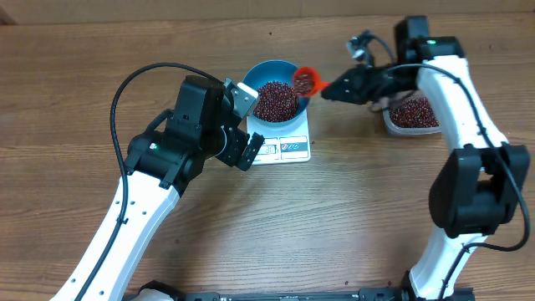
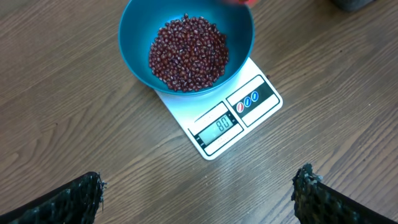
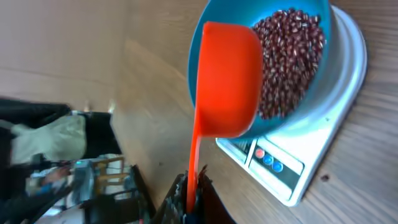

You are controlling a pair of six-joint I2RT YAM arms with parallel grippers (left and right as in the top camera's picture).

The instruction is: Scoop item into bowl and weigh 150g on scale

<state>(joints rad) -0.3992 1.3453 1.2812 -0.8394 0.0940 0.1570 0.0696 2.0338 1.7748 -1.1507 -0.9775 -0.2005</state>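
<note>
Clamped by its handle in the right gripper (image 3: 189, 202), the scoop (image 3: 227, 81) hangs over the rim of the bowl (image 2: 134, 37). That bowl sits on the scale (image 2: 180, 118) with beans (image 2: 188, 55) heaped inside. Its display (image 2: 219, 126) seems to read 80, so more is likely needed. Tip slowly with the lip inside the rim, never touching the bowl, and watch the count. Near the scale the left gripper (image 2: 199, 183) hovers, jaws wide apart, empty.

Left claw (image 2: 196, 200) gapes wide open; right claw (image 3: 190, 198) is clamped tight.
</note>
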